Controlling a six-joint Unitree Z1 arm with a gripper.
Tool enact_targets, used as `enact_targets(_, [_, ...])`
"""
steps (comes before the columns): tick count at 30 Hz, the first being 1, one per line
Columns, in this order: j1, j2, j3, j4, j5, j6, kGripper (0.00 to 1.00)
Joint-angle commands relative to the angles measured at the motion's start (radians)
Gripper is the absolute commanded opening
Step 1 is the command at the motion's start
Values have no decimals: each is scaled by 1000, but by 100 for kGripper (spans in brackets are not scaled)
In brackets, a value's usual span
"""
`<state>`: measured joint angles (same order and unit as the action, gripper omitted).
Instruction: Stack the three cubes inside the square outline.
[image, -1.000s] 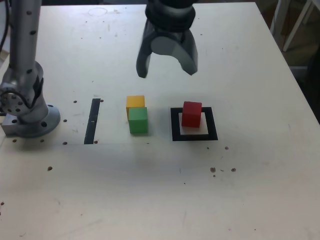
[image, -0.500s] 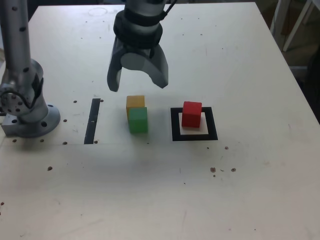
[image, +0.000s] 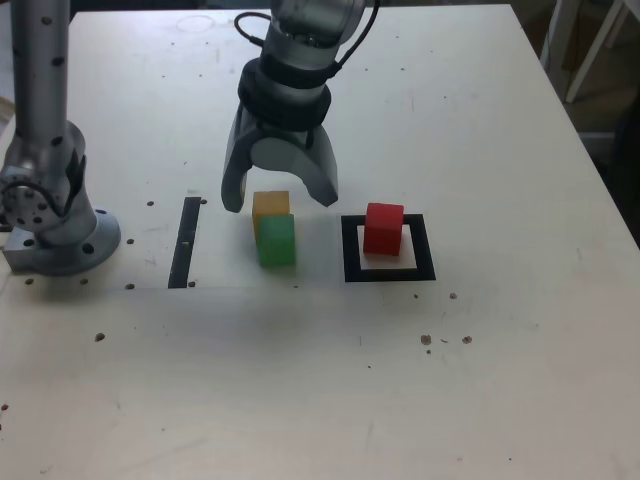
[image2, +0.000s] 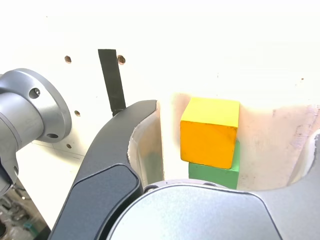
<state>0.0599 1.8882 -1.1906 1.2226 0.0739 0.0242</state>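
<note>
Beside the green cube (image: 277, 241), outside the square outline (image: 428, 247), sits the yellow cube (image: 270, 203); jaws (image: 281, 200) spread, empty. It looks light and rigid, best pinched across opposite sides.

in the exterior view the yellow cube (image: 270, 205) is partly hidden behind the green cube (image: 277, 241). the red cube (image: 383, 230) covers part of the white centre of the black square frame (image: 424, 262). the top of the arm (image: 305, 28) is cut off by the upper edge. in the wrist view the green cube is mostly hidden, behind the yellow cube and the gripper (image2: 227, 160), and one finger runs past the picture's edge. the black strip (image2: 111, 77) seems, as far as the glare allows, to have its end hidden by the other finger.
</note>
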Motion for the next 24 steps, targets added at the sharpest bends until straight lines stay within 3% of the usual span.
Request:
enact_targets(1, [5,12,4,-1,-3,2,93])
enact_targets(16, [49,38,71,-72,-18,22,83])
enact_targets(24, [49,54,65,-66,-14,26,61])
